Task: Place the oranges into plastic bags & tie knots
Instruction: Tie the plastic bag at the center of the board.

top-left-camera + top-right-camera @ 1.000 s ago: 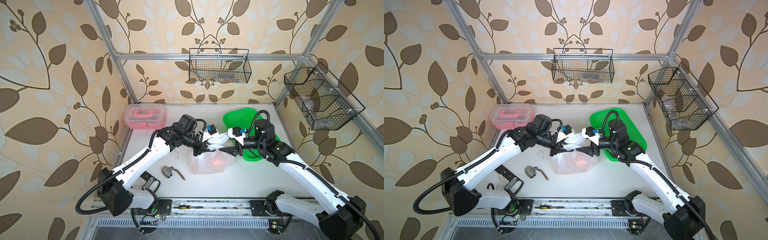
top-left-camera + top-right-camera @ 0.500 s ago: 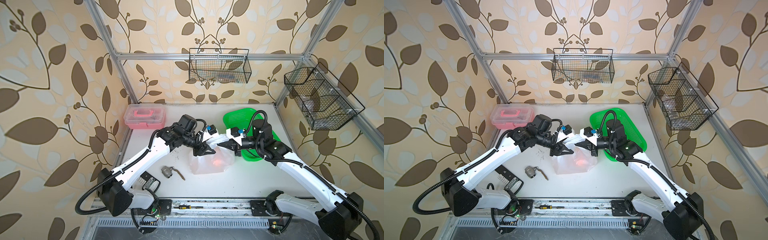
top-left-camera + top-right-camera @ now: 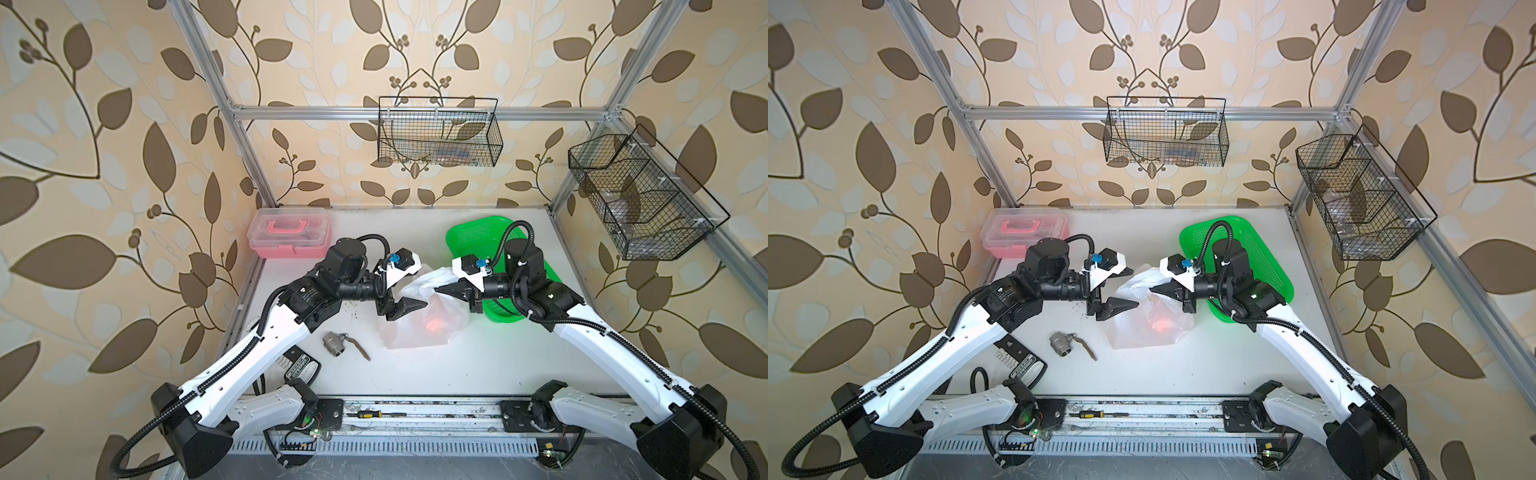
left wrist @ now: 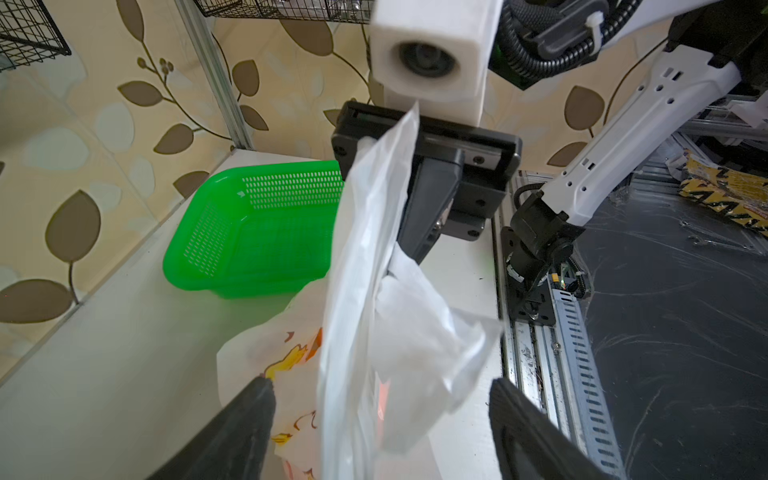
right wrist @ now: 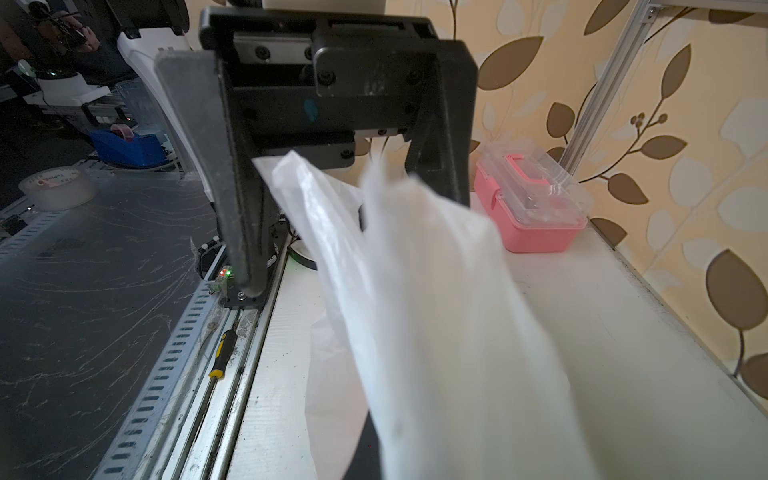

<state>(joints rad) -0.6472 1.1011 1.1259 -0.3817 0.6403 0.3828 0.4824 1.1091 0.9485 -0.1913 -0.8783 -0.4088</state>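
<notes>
The white tabletop (image 3: 478, 365) is bare across the lower centre and lower right in both top views. Mid-frame lies the thin translucent white printed plastic bag (image 3: 419, 328), a round orange fruit (image 3: 434, 323) glowing through it, its right edge near the green mesh plastic basket (image 3: 478, 232). The left wrist view shows the right gripper (image 4: 409, 245) pinched on a bag handle strip. The left gripper (image 4: 380, 384) is spread wide, with loose plastic hanging between its jaws.

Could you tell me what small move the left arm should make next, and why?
Probably close the left gripper on the loose handle hanging between its open jaws: the right gripper pinches the plastic bag's other strip, and tying likely needs both held.
</notes>
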